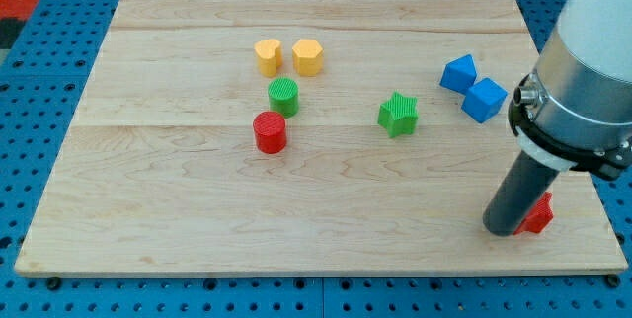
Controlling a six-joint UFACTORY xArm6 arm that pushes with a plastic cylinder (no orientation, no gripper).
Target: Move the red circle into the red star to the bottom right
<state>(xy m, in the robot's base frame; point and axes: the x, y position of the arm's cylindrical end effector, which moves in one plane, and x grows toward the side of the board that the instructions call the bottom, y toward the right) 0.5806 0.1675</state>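
The red circle is a short red cylinder left of the board's middle. The red star lies at the view's bottom right, mostly hidden behind my rod. My tip rests on the board at the red star's left edge, touching or nearly touching it, and far to the right of the red circle.
A green circle sits just above the red circle. Two yellow blocks lie above it. A green star is at the middle. Two blue blocks lie at the right. The wooden board is edged by blue pegboard.
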